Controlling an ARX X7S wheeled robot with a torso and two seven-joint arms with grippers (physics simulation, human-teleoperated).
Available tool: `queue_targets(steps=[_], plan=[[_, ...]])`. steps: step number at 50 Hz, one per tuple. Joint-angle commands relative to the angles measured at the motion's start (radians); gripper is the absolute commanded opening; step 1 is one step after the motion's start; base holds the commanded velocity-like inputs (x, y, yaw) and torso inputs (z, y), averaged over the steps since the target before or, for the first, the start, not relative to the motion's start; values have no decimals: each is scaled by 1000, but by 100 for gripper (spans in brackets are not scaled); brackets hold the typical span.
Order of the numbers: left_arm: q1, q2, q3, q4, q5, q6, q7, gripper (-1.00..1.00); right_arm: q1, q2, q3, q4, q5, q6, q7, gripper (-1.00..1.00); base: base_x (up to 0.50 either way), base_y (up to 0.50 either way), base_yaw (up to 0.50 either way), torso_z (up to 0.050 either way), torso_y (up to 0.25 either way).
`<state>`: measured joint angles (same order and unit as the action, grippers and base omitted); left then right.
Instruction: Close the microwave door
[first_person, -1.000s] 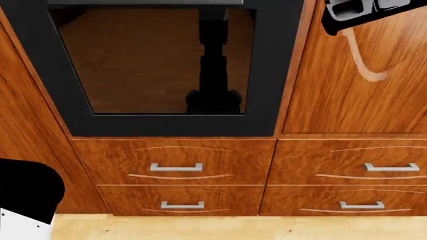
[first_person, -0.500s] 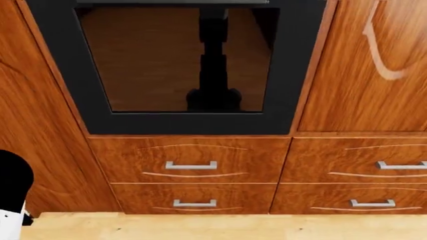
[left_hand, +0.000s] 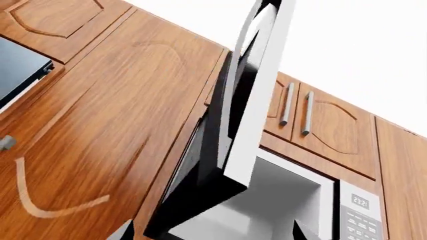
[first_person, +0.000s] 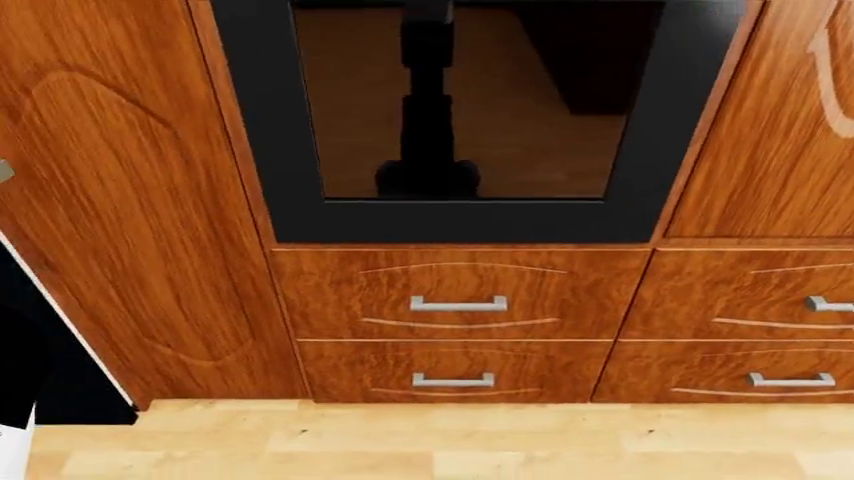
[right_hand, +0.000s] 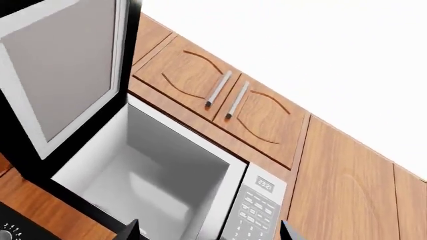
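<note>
Standing wide open: microwave door (right_hand: 63, 75), swung clear of the white microwave cavity (right_hand: 160, 172) beneath the upper cabinets (right_hand: 220, 107). Keypad (right_hand: 253, 212) beside cavity. Gripper fingertips barely visible; grip state of either undeterminable.

Head view panned left, right arm out of frame

Oven window (first_person: 477, 100) and the drawers (first_person: 461, 293) under it slid rightward across the head view; more of the tall wood panel (first_person: 127, 200) at left now shows. Gripper seen top right a second ago is gone. Dark robot part (first_person: 34, 375) at lower left sits higher.
</note>
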<state>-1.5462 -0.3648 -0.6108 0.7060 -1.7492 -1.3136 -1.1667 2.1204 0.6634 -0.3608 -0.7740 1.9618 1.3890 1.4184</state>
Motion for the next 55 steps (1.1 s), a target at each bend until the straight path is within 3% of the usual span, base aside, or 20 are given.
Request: queue_targets(steps=[1,24,55], plan=[[7,-9,8,5,-8,17,-3,100,24,13,-27,-2,1,-8,1,100,-234,500,0,0,0],[14,-23,25,8,-3,44,4,100,34,20,-38,-14,-15,-28,-32,100,-214,500,0,0,0],[25,-40,47,13,-7,78,3,100,64,40,-64,-28,-25,-31,-59,100,2,500,0,0,0]])
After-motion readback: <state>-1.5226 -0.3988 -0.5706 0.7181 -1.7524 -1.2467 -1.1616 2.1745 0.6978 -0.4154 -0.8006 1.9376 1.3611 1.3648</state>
